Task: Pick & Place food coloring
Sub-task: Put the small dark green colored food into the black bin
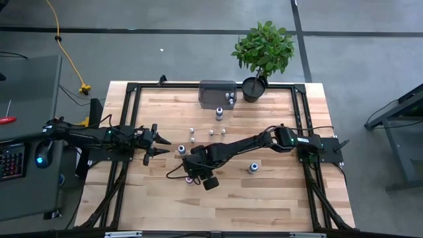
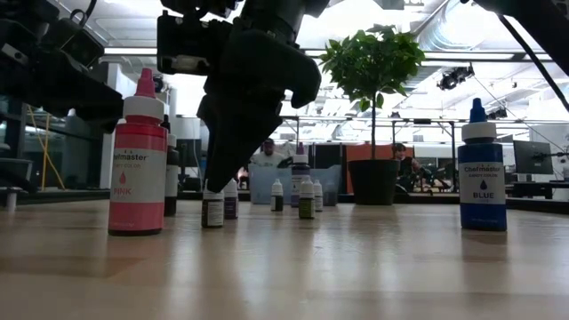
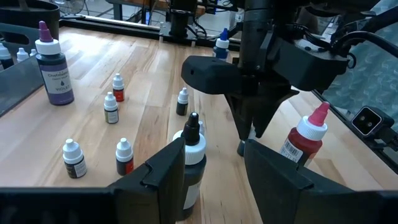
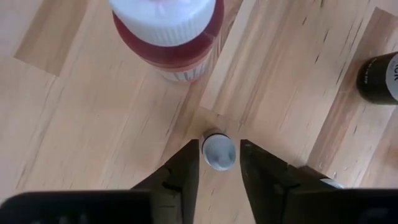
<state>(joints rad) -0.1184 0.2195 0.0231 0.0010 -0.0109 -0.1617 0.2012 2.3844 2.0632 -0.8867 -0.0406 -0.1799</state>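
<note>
Food coloring bottles stand upright on the wooden table. My right gripper [image 4: 219, 163] points straight down over a tiny grey-capped bottle [image 4: 217, 151], open, one finger on each side of the cap with narrow gaps. The same bottle [image 2: 212, 212] stands on the table beneath the fingertips in the low view. A larger pink bottle [image 2: 138, 160] stands just beside it. My left gripper [image 3: 211, 186] is open and level, left of the middle of the table. A black-tipped bottle [image 3: 193, 155] stands just ahead of its fingers. A blue bottle [image 2: 481, 169] stands alone to the right.
Several tiny bottles [image 3: 112, 109] and a violet bottle [image 3: 53, 65] stand toward the far side. The grey tray [image 1: 211, 87] near the far edge holds a few bottles, and the potted plant [image 1: 263, 49] stands beside it. Bare wood lies along the near edge.
</note>
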